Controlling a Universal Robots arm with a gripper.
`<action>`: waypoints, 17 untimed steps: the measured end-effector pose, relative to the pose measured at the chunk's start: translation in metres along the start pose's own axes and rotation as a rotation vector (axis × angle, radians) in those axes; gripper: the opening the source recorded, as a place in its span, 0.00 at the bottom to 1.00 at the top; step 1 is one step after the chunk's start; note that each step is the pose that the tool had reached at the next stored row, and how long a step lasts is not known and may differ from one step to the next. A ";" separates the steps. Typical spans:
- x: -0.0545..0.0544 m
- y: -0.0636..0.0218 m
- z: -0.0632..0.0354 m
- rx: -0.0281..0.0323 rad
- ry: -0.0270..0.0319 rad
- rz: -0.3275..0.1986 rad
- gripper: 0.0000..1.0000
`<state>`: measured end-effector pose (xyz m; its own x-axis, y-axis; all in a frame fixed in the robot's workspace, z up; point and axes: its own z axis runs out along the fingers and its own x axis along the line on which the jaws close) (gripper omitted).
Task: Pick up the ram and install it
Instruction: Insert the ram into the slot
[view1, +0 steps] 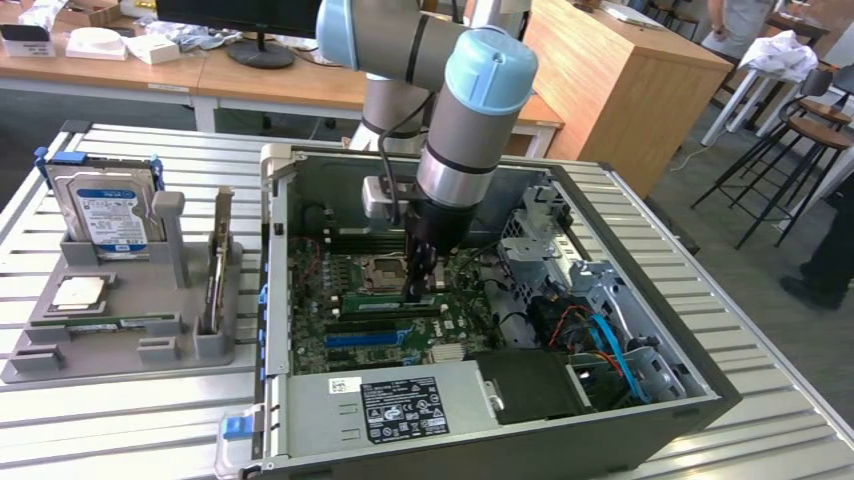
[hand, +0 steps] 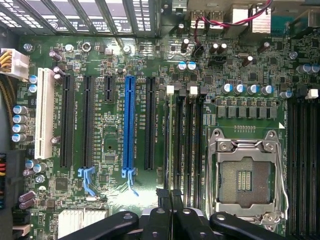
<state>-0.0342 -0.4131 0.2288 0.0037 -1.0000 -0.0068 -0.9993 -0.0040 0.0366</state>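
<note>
An open computer case (view1: 574, 445) lies on a slatted metal table (view1: 120, 430); inside it is a green motherboard (hand: 235, 65) with an empty processor socket (hand: 243, 175), its metal frame closed around the contacts; further along the board stand several long black slots, one blue slot (hand: 129, 120) and one white slot (hand: 45, 112); a power supply (view1: 400, 405) with a black and white label sits at the near edge of the case; blue cables (view1: 617, 345) curve near the exterior view's right wall. At the exterior view's left, a grey holder (view1: 107, 345) carries an upright hard drive (view1: 110, 215) and a square silver chip (view1: 78, 292); wooden desks (view1: 267, 85) and stools (view1: 807, 130) stand behind.
</note>
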 end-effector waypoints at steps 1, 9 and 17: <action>0.000 0.0000 0.0002 0.0000 0.0000 0.001 0.11; 0.000 -0.0001 0.0022 0.0001 -0.0002 0.005 0.11; 0.000 -0.0001 0.0035 0.0000 -0.0001 0.006 0.11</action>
<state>-0.0342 -0.4131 0.2253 -0.0021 -1.0000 -0.0067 -0.9993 0.0019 0.0367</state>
